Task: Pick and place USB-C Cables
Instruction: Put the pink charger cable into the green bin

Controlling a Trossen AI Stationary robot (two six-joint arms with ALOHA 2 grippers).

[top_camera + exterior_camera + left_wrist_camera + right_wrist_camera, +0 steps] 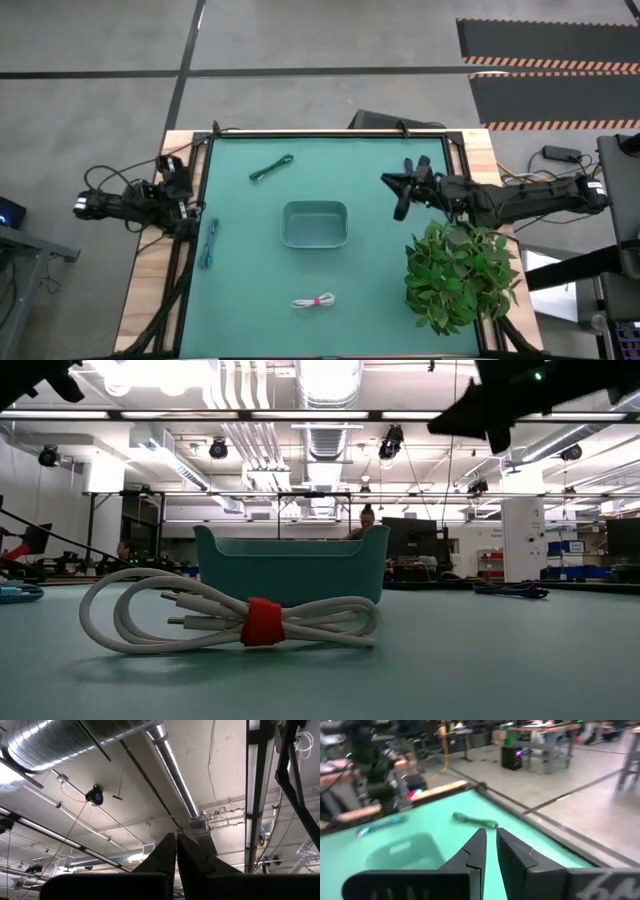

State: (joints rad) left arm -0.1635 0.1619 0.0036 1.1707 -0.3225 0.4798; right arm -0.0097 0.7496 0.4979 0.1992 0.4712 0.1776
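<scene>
High view, tray: pale tray point(315, 224) at the middle of the table point(380, 290).
High view, cables: green cable point(271, 168) toward the far edge, left of centre; teal cable point(209, 242) along the left edge; white cable point(314, 301) with red tie near the near edge, in line with the tray. All three lie on the table, outside the tray. Dark blue cable not made out here.
High view, left arm: parked at the left edge, left claw point(178, 172) off the mat near the far-left corner.
High view, right arm: reaches in from the right edge; right claw point(404, 190) above the table, right of the tray, apart from every cable.
High view, plant: green plant point(460, 275) at the near-right corner.
Low view: white cable point(235, 622) closest, tray point(292, 566) behind it; a dark blue cable point(510, 590) lies far to the right, teal cable point(18, 593) at the left.
Left wrist view: left claw point(176, 845) points at the ceiling, fingers pressed together, nothing held.
Right wrist view: right claw point(490, 840) narrow, a slim gap between fingers, empty; green cable point(474, 821) and tray point(405, 852) beyond it.
</scene>
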